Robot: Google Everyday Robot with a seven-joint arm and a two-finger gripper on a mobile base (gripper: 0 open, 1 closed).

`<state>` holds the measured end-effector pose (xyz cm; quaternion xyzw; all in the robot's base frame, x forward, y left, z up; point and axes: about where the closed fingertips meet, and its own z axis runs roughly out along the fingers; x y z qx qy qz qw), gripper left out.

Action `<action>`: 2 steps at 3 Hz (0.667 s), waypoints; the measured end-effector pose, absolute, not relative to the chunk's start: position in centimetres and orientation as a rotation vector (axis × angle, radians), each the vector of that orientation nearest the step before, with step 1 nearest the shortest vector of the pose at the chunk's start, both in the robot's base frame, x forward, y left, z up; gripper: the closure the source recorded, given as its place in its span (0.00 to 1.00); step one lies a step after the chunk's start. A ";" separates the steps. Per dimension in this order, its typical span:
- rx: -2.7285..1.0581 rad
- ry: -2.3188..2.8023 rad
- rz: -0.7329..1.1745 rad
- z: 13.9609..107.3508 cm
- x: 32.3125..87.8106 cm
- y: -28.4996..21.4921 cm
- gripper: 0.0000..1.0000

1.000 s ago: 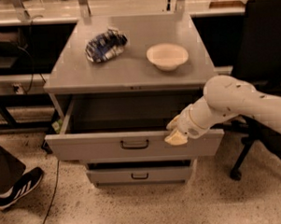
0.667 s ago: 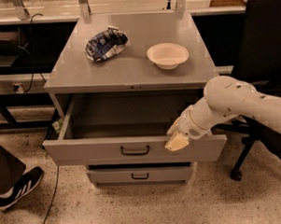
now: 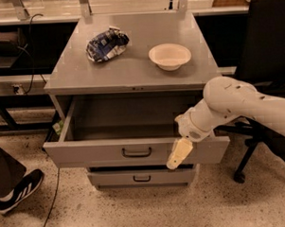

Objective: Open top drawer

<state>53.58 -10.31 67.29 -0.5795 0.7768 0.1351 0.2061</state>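
Hand (image 3: 179, 154) hangs just in front of the top drawer (image 3: 97, 153) face, right of its dark bar handle (image 3: 137, 152). Only a cream tip shows below the white wrist. Open; nothing seen held. Contact with the drawer face also unclear. Arm (image 3: 241, 104) comes in from the right edge, cut off there, and covers the drawer's right rear corner.

Top drawer stands open, slid well out of the grey cabinet, directly under the tabletop (image 3: 131, 71). Its inside is in shadow, contents hard to make out. The lower drawer (image 3: 112, 178) is shut and partly hidden under the open one.

On the tabletop: a white bowl (image 3: 170, 56) at right and a crumpled blue-white bag (image 3: 106, 43) at left, well apart.

Speckled floor (image 3: 137, 215). A black office chair (image 3: 265, 48) stands right of the cabinet, partly behind the arm and cut off by the edge. A shoe (image 3: 18, 189) with white stripes sits at the lower left, the leg cropped. Dark benches and a cable (image 3: 31, 54) are behind on the left.
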 end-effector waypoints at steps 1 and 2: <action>-1.588 2.208 0.408 67.0 51.9 -10.9 0.00; -1.541 2.254 0.472 66.4 50.1 -11.7 0.00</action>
